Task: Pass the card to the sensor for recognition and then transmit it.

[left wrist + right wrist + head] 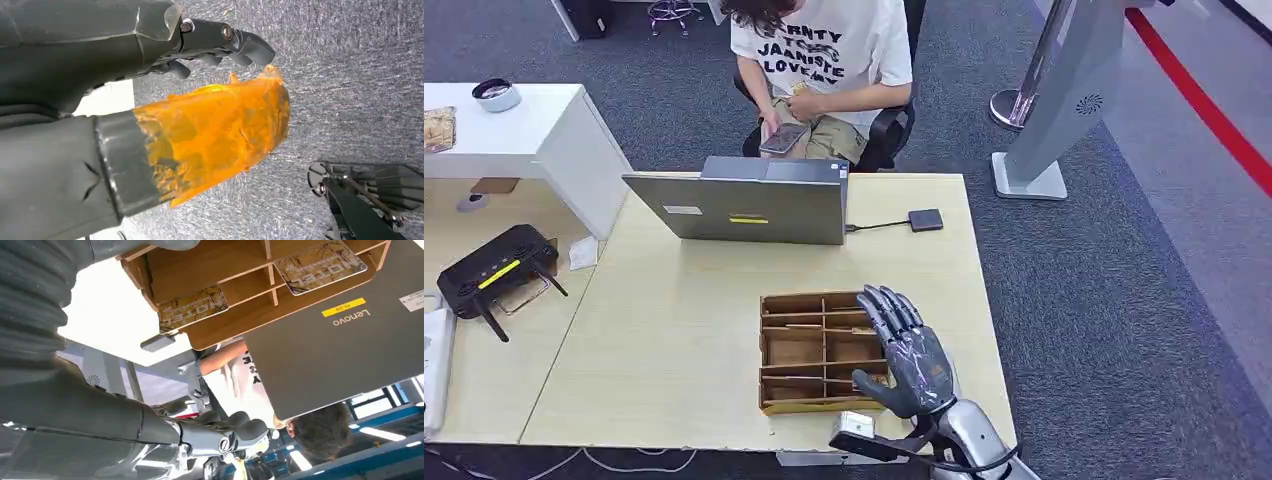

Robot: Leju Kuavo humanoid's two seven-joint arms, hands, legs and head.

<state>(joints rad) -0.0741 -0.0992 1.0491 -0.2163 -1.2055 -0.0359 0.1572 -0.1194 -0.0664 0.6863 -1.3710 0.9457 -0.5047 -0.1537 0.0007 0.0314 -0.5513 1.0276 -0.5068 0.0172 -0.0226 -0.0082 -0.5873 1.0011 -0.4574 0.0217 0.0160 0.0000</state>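
Observation:
A wooden divided tray [776, 350] lies near the table's front edge. In the right wrist view, patterned cards [193, 307] marked HOTEL lie in its compartments; another card [320, 261] sits closer to the laptop. My right hand [909, 355] hovers over the tray's right side, fingers stretched out and thumb apart, holding nothing. A small black sensor [925, 220] lies on the table to the right of the grey laptop [744, 205], joined to it by a cable. My left hand [150, 115], its thumb wrapped in orange tape, hangs over grey carpet with nothing in it.
A person sits behind the laptop [340, 345] looking at a phone [782, 138]. A black remote controller lies on the left table, beside a white desk [544, 130] with a bowl [496, 94]. A grey stand [1029, 180] is at the back right. A small silver camera is mounted on my right wrist.

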